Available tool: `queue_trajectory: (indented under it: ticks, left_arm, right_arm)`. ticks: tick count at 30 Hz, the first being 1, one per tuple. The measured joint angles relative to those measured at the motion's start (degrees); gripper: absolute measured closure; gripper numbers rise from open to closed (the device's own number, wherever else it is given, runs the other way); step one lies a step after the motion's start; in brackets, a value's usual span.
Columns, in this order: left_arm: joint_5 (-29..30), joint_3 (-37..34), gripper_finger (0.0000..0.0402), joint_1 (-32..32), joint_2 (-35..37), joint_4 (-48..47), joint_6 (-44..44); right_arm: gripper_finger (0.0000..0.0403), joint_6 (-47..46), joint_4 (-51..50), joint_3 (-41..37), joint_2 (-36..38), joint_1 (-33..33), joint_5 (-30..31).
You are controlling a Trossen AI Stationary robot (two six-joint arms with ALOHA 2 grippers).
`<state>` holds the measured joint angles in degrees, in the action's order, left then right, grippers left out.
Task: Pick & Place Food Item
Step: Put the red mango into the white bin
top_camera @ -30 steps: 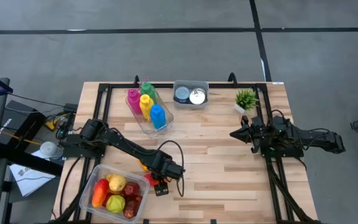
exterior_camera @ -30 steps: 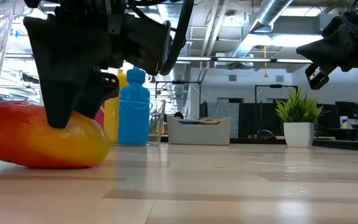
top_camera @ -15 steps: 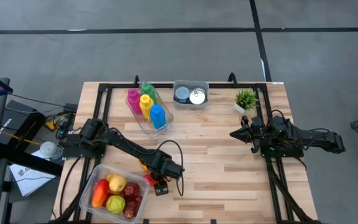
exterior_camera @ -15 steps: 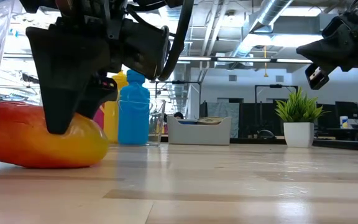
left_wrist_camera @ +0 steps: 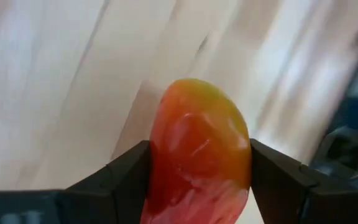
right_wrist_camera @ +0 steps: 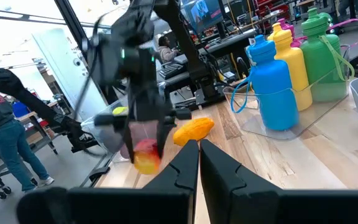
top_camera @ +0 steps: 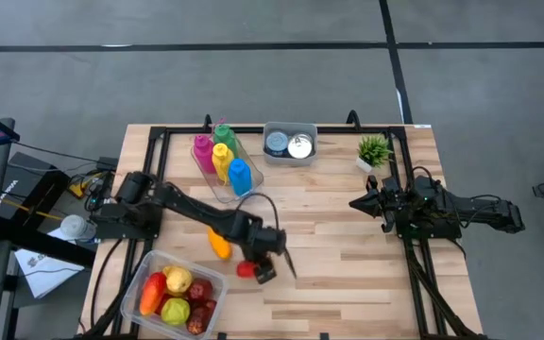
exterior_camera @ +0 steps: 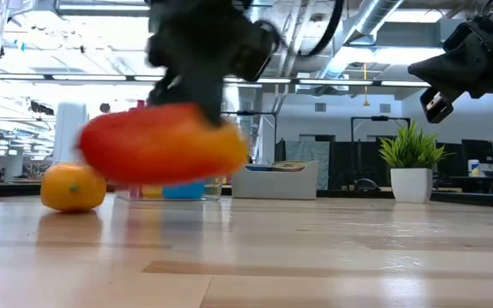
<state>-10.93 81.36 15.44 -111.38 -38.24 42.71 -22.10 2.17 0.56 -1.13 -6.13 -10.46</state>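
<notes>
The table is below me. The food bin lies near-left of my left pincer, which grasps the mango above the table, long axis across my fingers. My right pincer waits clenched, far right.

Robotics lab in an open office, exposed ceiling ducts, desks with monitors, wooden table on grey floor
</notes>
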Motion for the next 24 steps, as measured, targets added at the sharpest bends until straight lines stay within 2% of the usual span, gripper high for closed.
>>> queue_trajectory:
  ticks: [5, 9, 15, 18, 24]
  left_arm:
    - [-0.57, -0.02, 0.0177, -3.14, 5.75, 14.76, 2.77]
    - [-1.01, 0.04, 0.0177, -4.37, 11.39, 31.27, 2.74]
    - [-1.12, 0.12, 0.017, -3.56, 19.88, 51.08, -0.69]
    - [-1.24, 0.13, 0.0172, -1.83, 23.78, 55.41, -4.03]
    - [-1.54, 0.15, 0.0167, 2.4, 29.51, 55.07, -8.15]
  right_arm:
    - [0.0391, 0.01, -0.01, 0.0, 0.02, 0.0, 0.0]
    - [0.0391, 0.01, -0.01, 0.0, 0.02, 0.0, 0.0]
    - [0.0391, 0.01, 0.01, 0.0, 0.0, 0.0, -0.02]
    - [0.039, 0.01, 0.0, 0.0, 0.0, -0.01, 0.0]
    - [0.039, -0.01, 0.01, 0.0, 0.02, 0.0, 0.0]
